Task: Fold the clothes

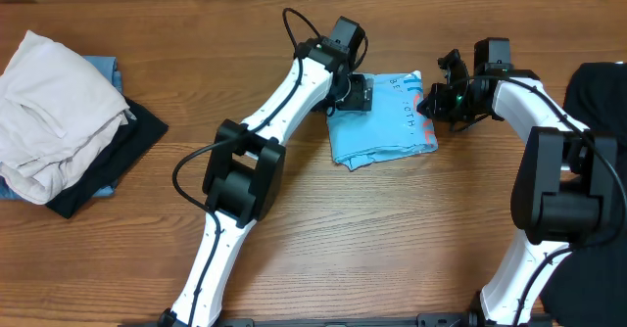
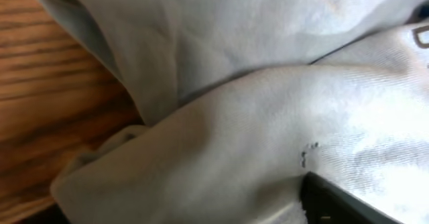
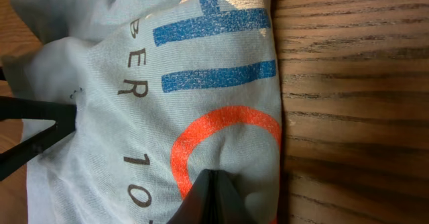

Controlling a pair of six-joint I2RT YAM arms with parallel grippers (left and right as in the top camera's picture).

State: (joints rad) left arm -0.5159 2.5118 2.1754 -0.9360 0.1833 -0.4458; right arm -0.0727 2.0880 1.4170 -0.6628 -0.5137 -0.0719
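Sky-blue tee (image 1: pixel 382 121) lies folded mid-worktop (image 1: pixel 392 249); right fingers (image 3: pixel 211 197) shut, tips on its edge; left fingers (image 2: pixel 348 204), spread unclear. Pressing flat should keep creases crisp.

open table (image 1: pixel 392 239) at 6 o'clock of the t-shirt (image 1: pixel 382 136), garment pile (image 1: pixel 59 121) blocking 9 o'clock, black cloth (image 1: pixel 600 87) 3 o'clock

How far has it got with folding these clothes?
Done: the blue T-shirt lies folded into a compact rectangle. In hand: the left claw and right claw sit at its edges, apparently finishing. Left, probably: the rumpled off-white pile and the black garment at the far right.
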